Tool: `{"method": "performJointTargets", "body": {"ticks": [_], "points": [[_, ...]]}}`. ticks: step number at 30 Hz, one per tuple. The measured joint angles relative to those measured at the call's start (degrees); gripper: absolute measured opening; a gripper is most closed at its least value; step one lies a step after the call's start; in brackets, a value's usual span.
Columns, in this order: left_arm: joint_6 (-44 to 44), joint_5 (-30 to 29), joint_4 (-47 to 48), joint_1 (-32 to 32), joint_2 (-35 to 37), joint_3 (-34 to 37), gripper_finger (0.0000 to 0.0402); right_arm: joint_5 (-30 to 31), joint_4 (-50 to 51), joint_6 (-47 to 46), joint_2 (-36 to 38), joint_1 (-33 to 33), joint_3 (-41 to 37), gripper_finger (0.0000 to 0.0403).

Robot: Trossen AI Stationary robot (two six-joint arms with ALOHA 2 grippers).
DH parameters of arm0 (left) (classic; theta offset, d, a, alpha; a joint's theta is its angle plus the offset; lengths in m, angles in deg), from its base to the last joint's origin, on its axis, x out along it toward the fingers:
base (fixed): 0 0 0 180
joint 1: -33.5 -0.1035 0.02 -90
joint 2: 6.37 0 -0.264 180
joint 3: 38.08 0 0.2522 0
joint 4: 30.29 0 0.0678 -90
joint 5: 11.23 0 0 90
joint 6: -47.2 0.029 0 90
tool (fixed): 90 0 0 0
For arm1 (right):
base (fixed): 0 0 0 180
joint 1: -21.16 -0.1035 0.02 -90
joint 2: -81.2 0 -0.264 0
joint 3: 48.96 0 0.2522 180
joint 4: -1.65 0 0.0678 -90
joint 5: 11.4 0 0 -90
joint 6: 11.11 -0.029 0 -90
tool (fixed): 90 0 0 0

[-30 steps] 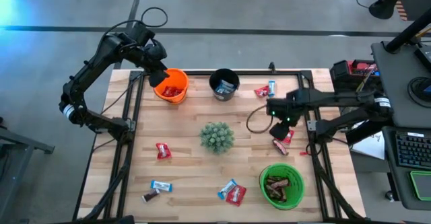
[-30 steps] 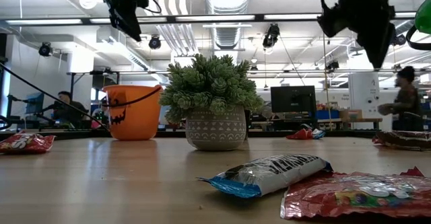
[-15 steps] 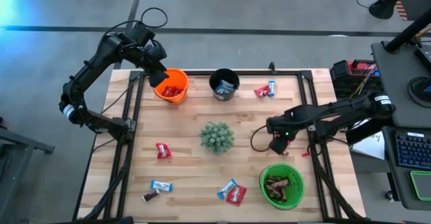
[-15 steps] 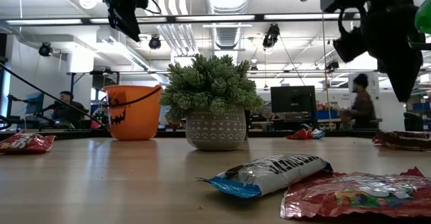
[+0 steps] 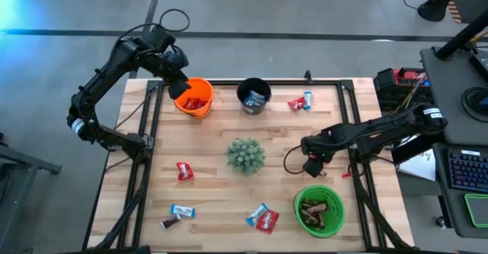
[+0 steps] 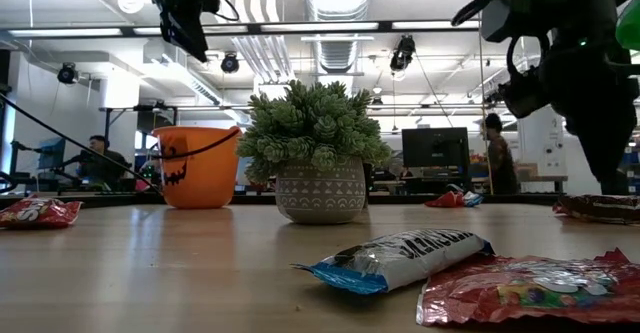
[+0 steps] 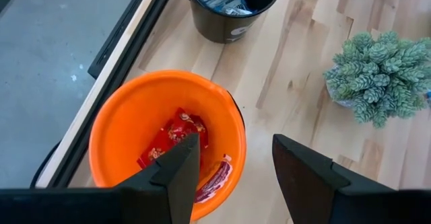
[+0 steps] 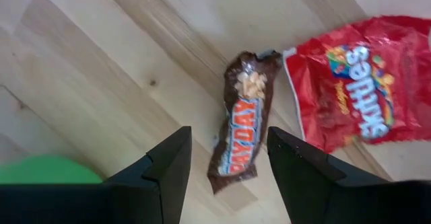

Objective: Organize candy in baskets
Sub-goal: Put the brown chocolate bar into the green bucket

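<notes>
My left gripper hangs open above the orange bucket, which holds red candy. My right gripper is open and points down over a dark brown bar lying flat on the table near its right edge. Its fingers stand on either side of the bar without touching it. A red bag lies right beside that bar. In the high view the right gripper hides both. The black bucket holds blue candy. The green bucket holds brown bars.
A spiky potted plant stands mid-table. Loose candy lies about: a red and a blue piece at the far side, a red one left of the plant, and several near the front edge. People show in the room beyond.
My right gripper has moved toward the table's near edge and come down, from beside the far-right frame to above the brown bar, staying open. My left gripper has kept still over the orange bucket. No candy has moved.
</notes>
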Motion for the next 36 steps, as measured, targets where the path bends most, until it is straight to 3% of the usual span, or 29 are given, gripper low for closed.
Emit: {"method": "performJointTargets", "body": {"ticks": [24, 28, 33, 36], "points": [[-0.02, 0.0, 0.81, 0.0, 0.02, 0.0, 0.0168, -1.47, -9.32, -3.49, -0.02, 0.01, -8.09, 0.0178], [-0.02, 0.0, 0.79, 0.0, 0.02, 0.0, 0.0168, -1.97, -9.36, -3.68, -0.02, 0.01, -8.09, 0.013], [-0.49, -0.04, 0.86, 0.0, 0.02, 0.0, 0.0168, -2.28, -9.53, -3.71, -0.02, 0.01, -8.09, 0.0027], [-0.87, -0.08, 1.82, 0.0, 0.02, 0.0, 0.0168, -2.34, -9.59, -4.06, -0.02, 0.01, -8.09, 0.0019]]}}
